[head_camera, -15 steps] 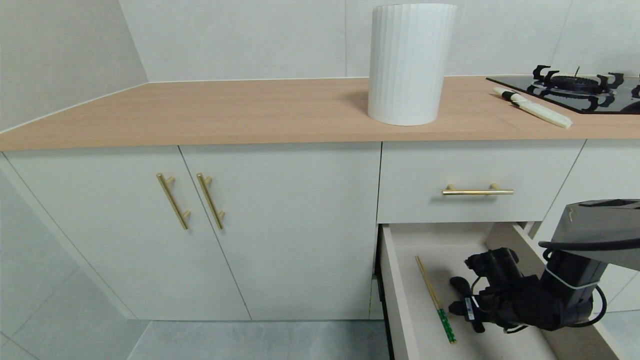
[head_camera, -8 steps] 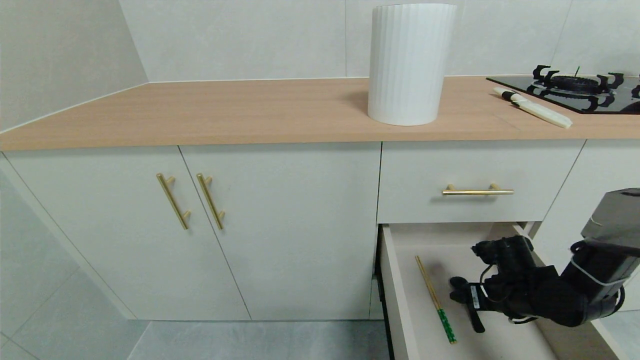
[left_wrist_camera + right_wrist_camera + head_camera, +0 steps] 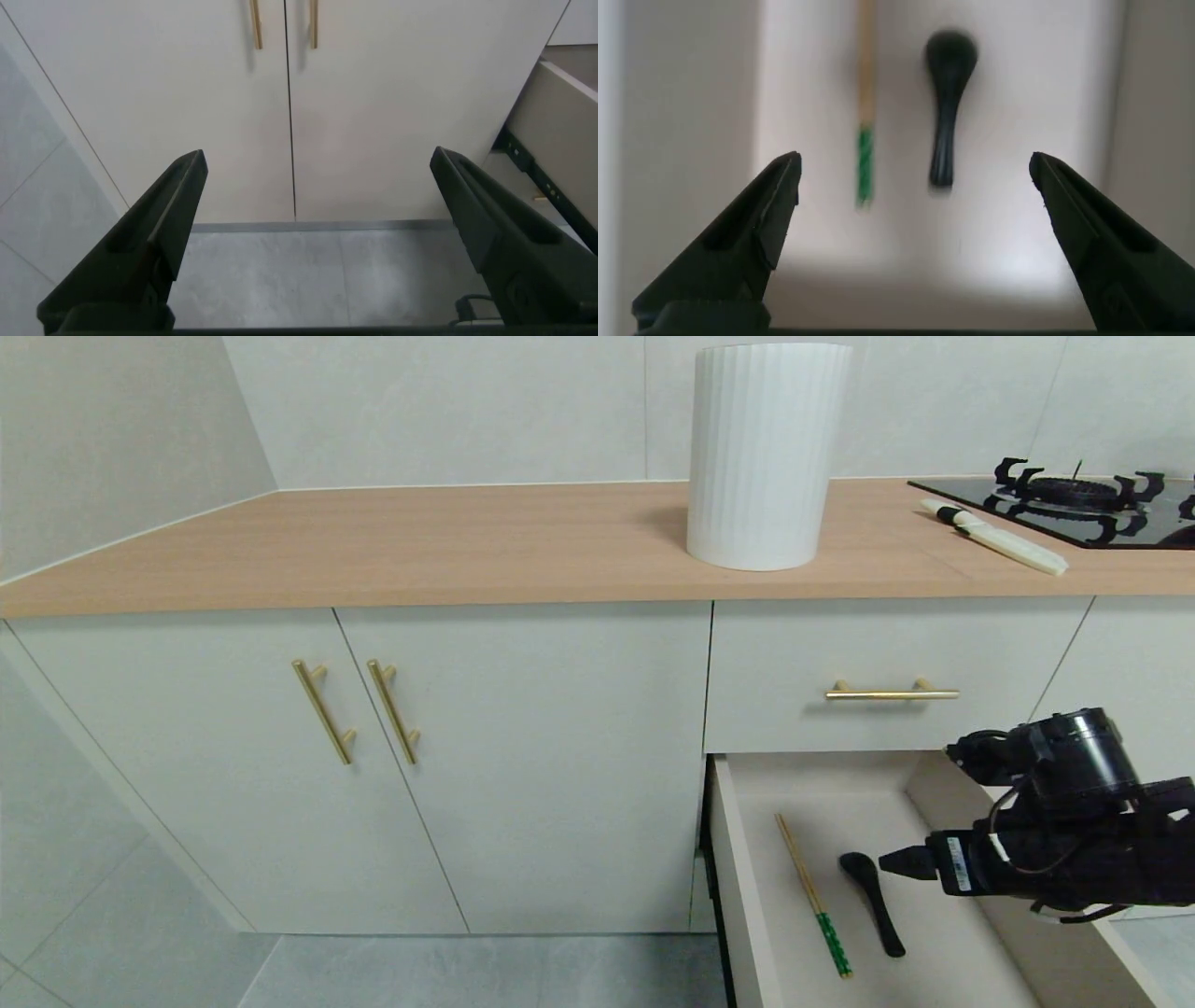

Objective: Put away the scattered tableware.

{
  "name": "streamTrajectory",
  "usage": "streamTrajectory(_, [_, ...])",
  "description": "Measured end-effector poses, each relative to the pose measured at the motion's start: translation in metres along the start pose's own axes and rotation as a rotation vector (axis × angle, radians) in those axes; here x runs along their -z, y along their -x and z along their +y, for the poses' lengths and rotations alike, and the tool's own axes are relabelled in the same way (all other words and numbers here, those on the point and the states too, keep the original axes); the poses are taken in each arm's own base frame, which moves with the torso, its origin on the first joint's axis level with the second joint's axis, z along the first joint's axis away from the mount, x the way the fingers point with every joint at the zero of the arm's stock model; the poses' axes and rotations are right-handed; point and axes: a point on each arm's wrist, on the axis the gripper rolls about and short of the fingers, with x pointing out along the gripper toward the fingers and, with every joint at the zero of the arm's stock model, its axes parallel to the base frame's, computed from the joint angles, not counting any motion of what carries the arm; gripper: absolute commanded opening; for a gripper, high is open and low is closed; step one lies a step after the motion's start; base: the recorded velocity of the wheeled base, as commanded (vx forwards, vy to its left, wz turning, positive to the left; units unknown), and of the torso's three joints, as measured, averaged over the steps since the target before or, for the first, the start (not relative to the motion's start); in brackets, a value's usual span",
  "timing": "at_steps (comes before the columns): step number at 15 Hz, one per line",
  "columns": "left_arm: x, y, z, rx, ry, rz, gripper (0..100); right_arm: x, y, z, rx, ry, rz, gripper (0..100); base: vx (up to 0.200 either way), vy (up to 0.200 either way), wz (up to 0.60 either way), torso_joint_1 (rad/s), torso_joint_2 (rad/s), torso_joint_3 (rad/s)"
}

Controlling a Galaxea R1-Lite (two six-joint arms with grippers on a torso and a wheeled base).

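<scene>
A black spoon [image 3: 872, 899] lies on the floor of the open lower drawer [image 3: 738, 896], beside a pair of wooden chopsticks with green ends [image 3: 814, 896]. The right wrist view looks down on the spoon [image 3: 944, 103] and the chopsticks [image 3: 866, 103] between the fingers. My right gripper [image 3: 901, 864] hangs open above the drawer's right side, a little right of the spoon, holding nothing. My left gripper [image 3: 318, 233] is open, low in front of the closed cabinet doors [image 3: 290, 103]. On the counter, a white knife with a black band [image 3: 992, 536] lies by the stove.
A tall white ribbed container [image 3: 764, 453] stands on the wooden counter [image 3: 373, 541]. A black gas stove [image 3: 1074, 504] sits at the far right. The upper drawer [image 3: 892, 672] with its gold handle is closed. Grey floor tiles [image 3: 308, 280] lie under the left gripper.
My right gripper has let go of the black spoon, which now lies in the drawer, and has risen and drawn back to the right.
</scene>
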Motion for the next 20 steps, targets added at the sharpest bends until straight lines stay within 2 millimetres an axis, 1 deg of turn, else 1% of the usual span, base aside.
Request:
streamTrajectory(1, [0.000, 0.000, 0.000, 0.000, 0.000, 0.000, 100, -0.001, 0.019, 0.004, -0.017, 0.020, 0.010, 100, 0.000, 0.000, 0.00, 0.000, 0.00, 0.000])
streamTrajectory(3, [0.000, 0.000, 0.000, 0.000, 0.000, 0.000, 100, -0.002, 0.049, 0.014, -0.057, 0.063, -0.012, 100, 0.000, 0.000, 0.00, 0.000, 0.00, 0.000])
streamTrajectory(4, [0.000, 0.000, 0.000, 0.000, -0.001, 0.000, 100, -0.002, 0.058, 0.017, -0.068, 0.077, -0.029, 100, 0.000, 0.000, 0.00, 0.000, 0.00, 0.000])
streamTrajectory(6, [0.000, 0.000, 0.000, 0.000, 0.000, 0.000, 100, -0.002, 0.069, 0.020, -0.081, 0.089, -0.061, 100, 0.000, 0.000, 0.00, 0.000, 0.00, 0.000])
streamTrajectory(9, [0.000, 0.000, 0.000, 0.000, 0.000, 0.000, 100, -0.003, 0.075, 0.021, -0.088, 0.113, -0.084, 100, 0.000, 0.000, 0.00, 0.000, 0.00, 0.000])
streamTrajectory(20, [0.000, 0.000, 0.000, 0.000, 0.000, 0.000, 100, -0.001, 0.077, 0.021, -0.087, 0.121, -0.075, 100, -0.200, 0.000, 0.00, 0.004, 0.00, 0.001])
